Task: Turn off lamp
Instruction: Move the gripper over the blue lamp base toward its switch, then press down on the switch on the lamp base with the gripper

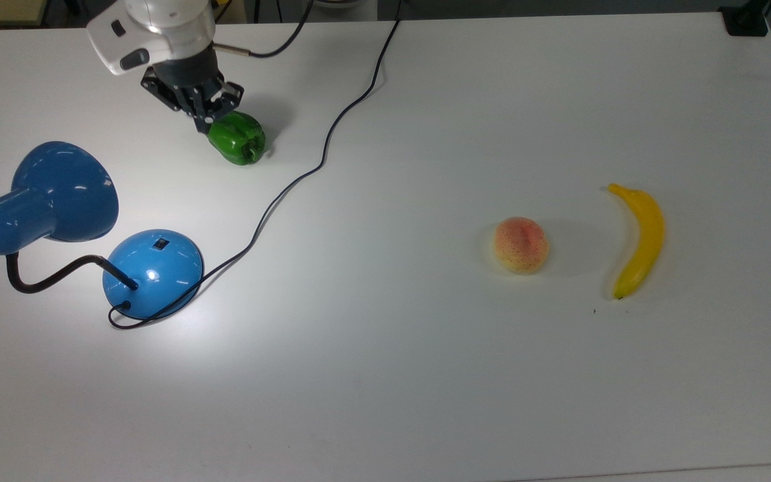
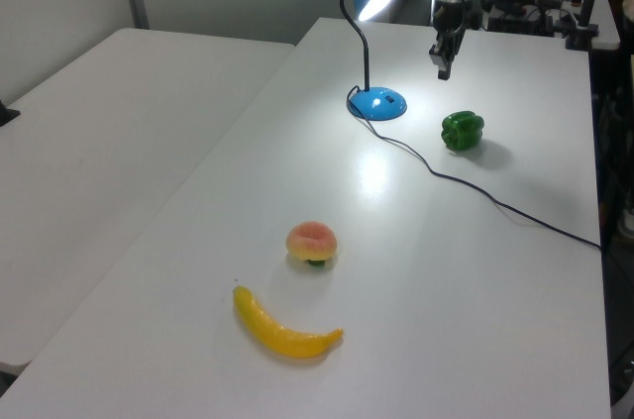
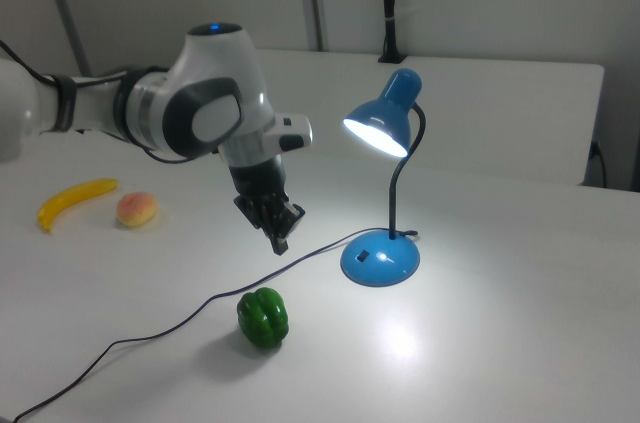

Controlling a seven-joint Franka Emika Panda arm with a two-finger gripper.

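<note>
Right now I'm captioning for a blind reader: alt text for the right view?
A lit blue lamp stands on a white table; the gripper hangs beside it, above a green pepper.
</note>
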